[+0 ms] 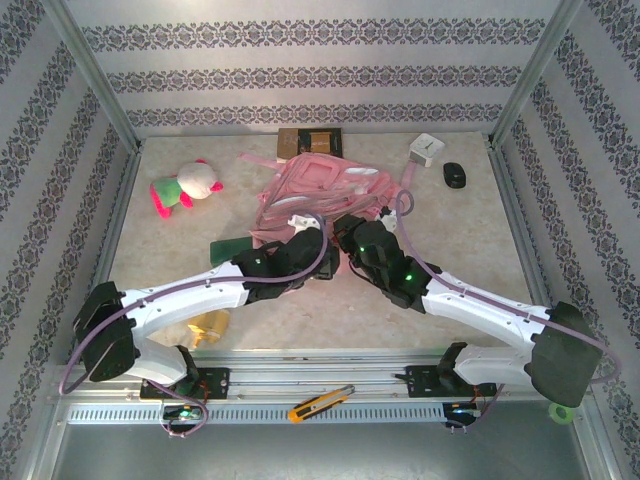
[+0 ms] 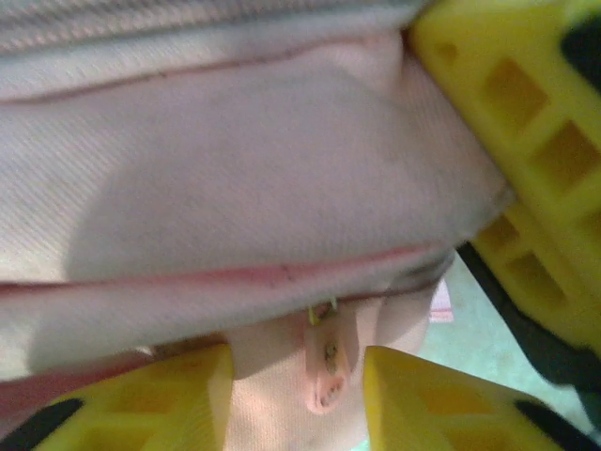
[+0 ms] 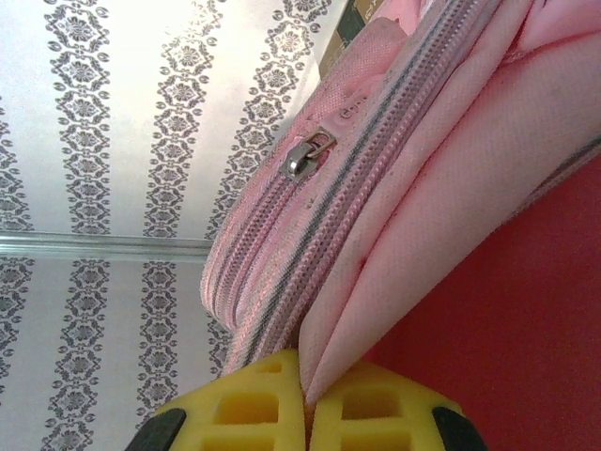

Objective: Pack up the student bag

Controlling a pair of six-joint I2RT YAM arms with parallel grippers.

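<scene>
The bench (image 1: 170, 240) carries the student bag (image 1: 320, 180), crumpled directly ahead of both claws and touching them. The right claw (image 3: 305, 412) is clamped on a fold of the bag's pink fabric, a metal zip slider (image 3: 304, 158) farther out beyond its fingertips (image 3: 254, 409). The left claw (image 2: 296, 404) stands parted, a small pink zip tab (image 2: 324, 371) hanging untouched between its fingers (image 2: 141, 409) and bag fabric bulging just beyond them.

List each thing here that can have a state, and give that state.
student bag, slumped on the table, one fold pinched.
right gripper, shut on a fold of the student bag.
left gripper, open, fingers either side of a zip pull.
plush toy, lying down.
</scene>
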